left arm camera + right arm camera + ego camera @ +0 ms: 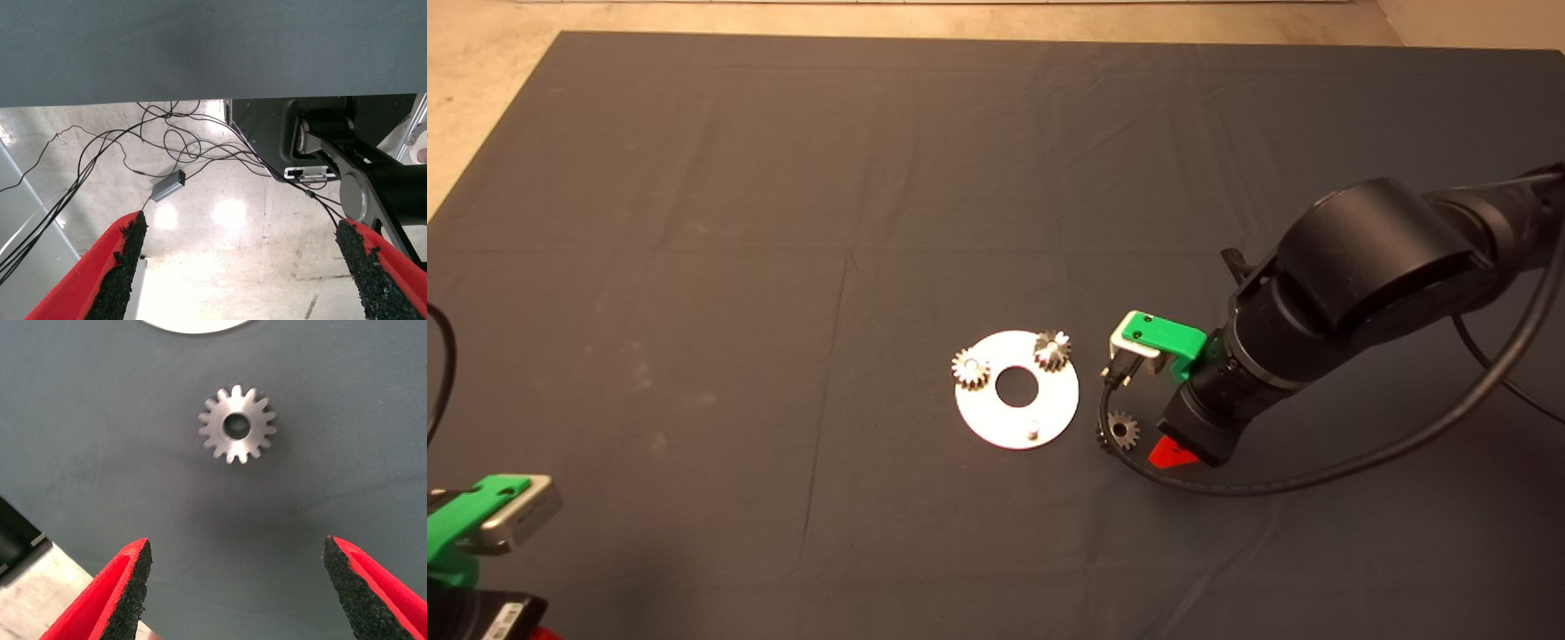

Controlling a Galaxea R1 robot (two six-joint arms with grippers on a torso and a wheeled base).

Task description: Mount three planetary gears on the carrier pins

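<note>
A flat white carrier disc [1049,402] with a large centre hole lies mid-mat. Two planetary gears sit on its pins: one at the disc's left [970,368], one at its far right [1052,350]. One carrier pin [1032,429] at the near side stands bare. A loose planetary gear [1121,431] [237,425] lies flat on the mat just right of the disc. My right gripper [1172,453] [233,587] hovers right beside that gear, open, with nothing between its fingers. My left gripper [240,267] is parked at the lower left edge, open and empty.
A black cable [1316,480] loops from the right arm across the mat near the loose gear. The disc's rim [193,325] shows beyond the gear in the right wrist view. The left wrist view shows floor, wires and a frame beyond the mat edge.
</note>
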